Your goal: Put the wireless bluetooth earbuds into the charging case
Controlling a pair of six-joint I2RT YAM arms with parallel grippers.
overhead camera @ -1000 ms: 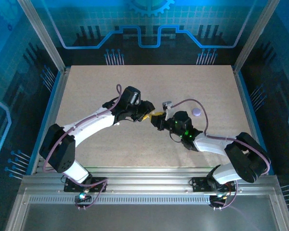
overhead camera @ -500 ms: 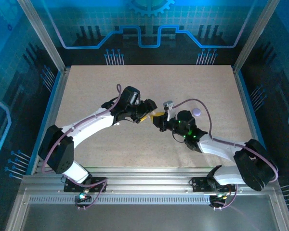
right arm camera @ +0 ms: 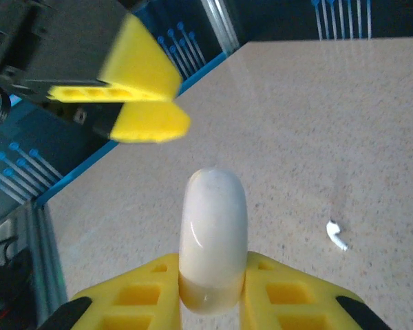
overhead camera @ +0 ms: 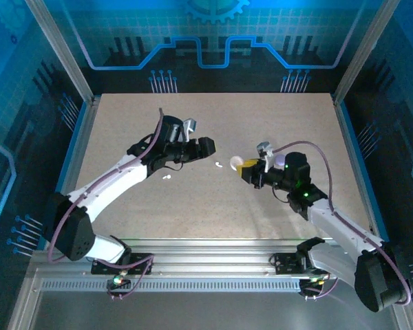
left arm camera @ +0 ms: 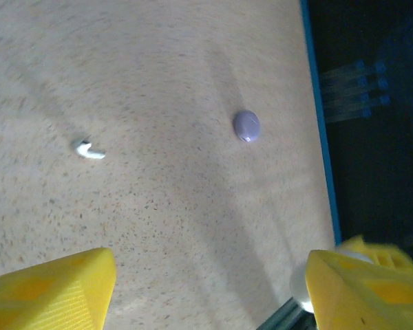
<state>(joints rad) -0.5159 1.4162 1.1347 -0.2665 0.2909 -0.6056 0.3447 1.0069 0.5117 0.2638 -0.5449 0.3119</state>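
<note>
Left fingers (left arm camera: 55, 289) newly apart from right fingers (right arm camera: 282, 299), earbud (overhead camera: 219, 164) between them.

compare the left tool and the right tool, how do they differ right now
The left tool stands open; the right tool is shut. The left tool holds nothing; the right tool grips a white rounded case. Both have yellow fingers.

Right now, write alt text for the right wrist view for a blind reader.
The right gripper clamps a smooth white rounded case upright between its yellow fingers. Beyond it, one small white earbud lies on the speckled table at right, and the yellow fingers of the left gripper hang at upper left.
</note>
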